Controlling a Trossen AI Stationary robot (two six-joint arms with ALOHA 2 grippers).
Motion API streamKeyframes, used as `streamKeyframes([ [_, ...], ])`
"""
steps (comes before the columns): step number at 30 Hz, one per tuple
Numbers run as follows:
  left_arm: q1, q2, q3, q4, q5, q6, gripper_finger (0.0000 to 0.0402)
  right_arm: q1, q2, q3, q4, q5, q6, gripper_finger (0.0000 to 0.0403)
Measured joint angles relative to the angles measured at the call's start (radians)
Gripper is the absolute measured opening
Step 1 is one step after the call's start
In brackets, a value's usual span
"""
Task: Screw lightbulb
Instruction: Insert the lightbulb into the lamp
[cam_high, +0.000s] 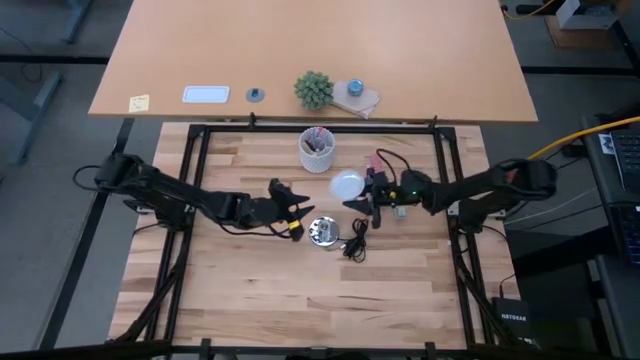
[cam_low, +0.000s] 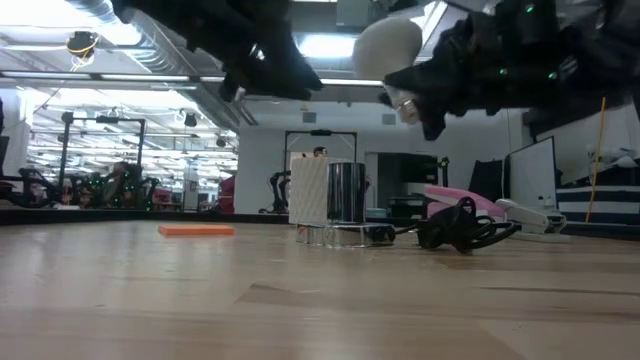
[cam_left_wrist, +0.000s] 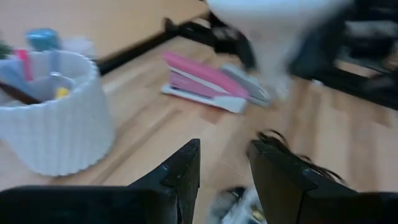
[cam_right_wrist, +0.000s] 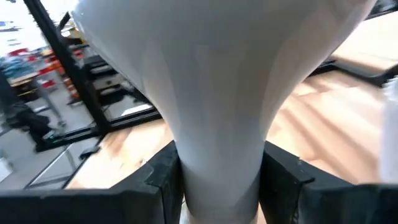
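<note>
The white lightbulb (cam_high: 347, 185) hangs above the table's middle with my right gripper (cam_high: 364, 197) shut on it; in the right wrist view the lightbulb (cam_right_wrist: 205, 68) fills the picture. A round silvery fitting (cam_high: 322, 231) with a black cord (cam_high: 352, 246) rests on the wood just nearer than the bulb. My left gripper (cam_high: 300, 212) hovers open just left of the fitting, nothing between its fingers (cam_left_wrist: 186, 171). The fitting (cam_left_wrist: 239, 208) shows blurred below them. My right gripper pinches the lightbulb's narrow neck (cam_right_wrist: 217, 149) between its two fingers (cam_right_wrist: 163, 177), one on each side. The fingers come about level from the table's right. The bulb's wide rounded end (cam_low: 388, 45) points away from the gripper, and the bulb is lifted clear of the table.
A white ribbed cup of pens (cam_high: 317, 150) stands at the far middle. A pink stapler (cam_left_wrist: 205, 81) lies right of it. A black frame (cam_high: 200, 150) borders the work area. The bare wood (cam_high: 300, 310) toward the near edge gives free room.
</note>
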Motion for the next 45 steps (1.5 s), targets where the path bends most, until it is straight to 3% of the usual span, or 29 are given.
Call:
streamKeyframes([
  [4, 0.002, 0.028, 0.0, 0.024, -0.082, -0.03, 0.0131, 0.0, 0.096, 0.017, 0.031, -0.059, 0.0, 0.0159],
  [11, 0.002, 0.03, 0.001, 0.072, -0.086, -0.042, 0.0131, 0.058, 0.191, 0.067, 0.03, -0.054, -0.048, 0.0159],
  [22, 0.001, 0.033, 0.0, 0.12, -0.09, -0.034, 0.0131, 0.126, 0.268, 0.174, 0.007, 0.02, -0.112, 0.0159],
  [31, 0.0, -0.006, 0.0, 0.122, -0.17, 0.065, 0.0131, 0.123, 0.269, 0.175, -0.015, 0.062, -0.112, 0.0159],
  [37, -0.038, -0.076, 0.0, 0.034, -0.175, 0.073, 0.0131, 0.123, 0.269, 0.175, -0.015, 0.062, -0.113, 0.0159],
  [45, -0.158, -0.121, 0.0, -0.206, -0.172, -0.137, 0.0131, 0.123, 0.269, 0.175, -0.014, 0.061, -0.132, 0.0159],
])
